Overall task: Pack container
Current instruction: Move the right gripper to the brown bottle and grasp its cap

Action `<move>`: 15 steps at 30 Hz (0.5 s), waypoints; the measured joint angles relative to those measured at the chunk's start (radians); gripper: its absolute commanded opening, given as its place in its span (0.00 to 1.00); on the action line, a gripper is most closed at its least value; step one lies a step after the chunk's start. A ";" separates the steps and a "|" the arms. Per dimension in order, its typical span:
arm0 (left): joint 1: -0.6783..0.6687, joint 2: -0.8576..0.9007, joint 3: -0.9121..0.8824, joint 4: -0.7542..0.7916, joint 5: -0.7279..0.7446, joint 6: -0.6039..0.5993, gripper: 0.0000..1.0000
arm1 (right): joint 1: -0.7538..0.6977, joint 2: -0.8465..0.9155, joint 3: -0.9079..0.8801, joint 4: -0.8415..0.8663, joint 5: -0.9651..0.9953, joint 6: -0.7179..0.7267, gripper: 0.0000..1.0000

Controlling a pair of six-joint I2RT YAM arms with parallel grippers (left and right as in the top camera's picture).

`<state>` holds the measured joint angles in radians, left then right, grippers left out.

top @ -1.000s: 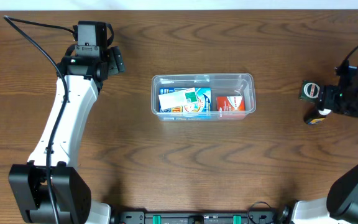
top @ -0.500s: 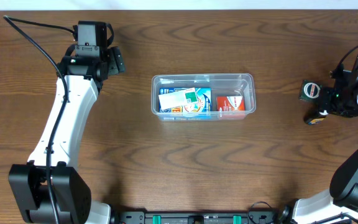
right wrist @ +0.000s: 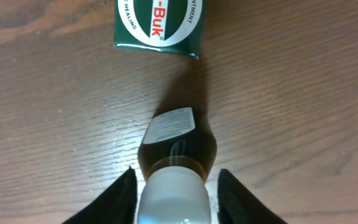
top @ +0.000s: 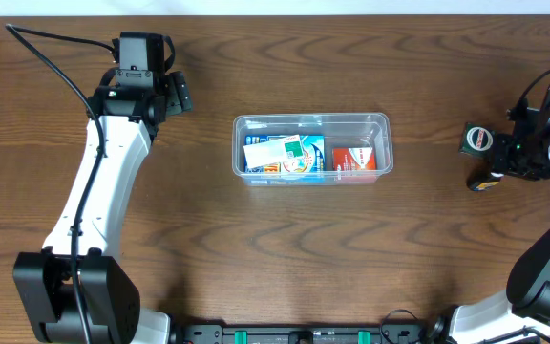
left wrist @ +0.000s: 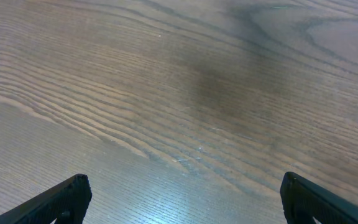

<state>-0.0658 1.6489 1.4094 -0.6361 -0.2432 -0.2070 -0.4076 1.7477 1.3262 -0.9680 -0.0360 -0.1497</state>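
Note:
The clear plastic container [top: 311,119] sits mid-table and holds blue and green packets [top: 285,153] and a small red box [top: 353,159]. At the right, a dark brown bottle [top: 485,180] with a white cap stands on the table, also in the right wrist view [right wrist: 178,140]. My right gripper [top: 504,170] straddles its cap [right wrist: 176,180], fingers close on both sides with slim gaps. A small green box [top: 476,139] lies just beyond the bottle [right wrist: 160,25]. My left gripper [top: 175,94] is open and empty over bare wood [left wrist: 182,186] at the far left.
The brown wooden table [top: 275,248] carries nothing else in view. Its far edge runs along the top of the overhead view. A black cable trails from the left arm [top: 46,53].
My right arm shifted slightly down and in toward the bottle's cap during the first half second, then held. The bottle, container and left arm have not moved.

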 measured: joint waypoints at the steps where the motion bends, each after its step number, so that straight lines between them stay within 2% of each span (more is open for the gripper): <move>1: 0.000 0.000 0.000 0.000 0.000 0.000 0.98 | 0.000 0.000 0.000 0.000 -0.002 0.000 0.36; 11: 0.000 0.000 0.000 0.000 0.000 0.000 0.98 | 0.000 0.000 0.000 -0.003 -0.014 0.000 0.21; 15: 0.000 0.000 0.000 0.000 0.000 0.000 0.98 | 0.000 0.000 0.000 -0.003 -0.014 0.000 0.21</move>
<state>-0.0658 1.6489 1.4094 -0.6361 -0.2432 -0.2073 -0.4076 1.7477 1.3262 -0.9714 -0.0502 -0.1501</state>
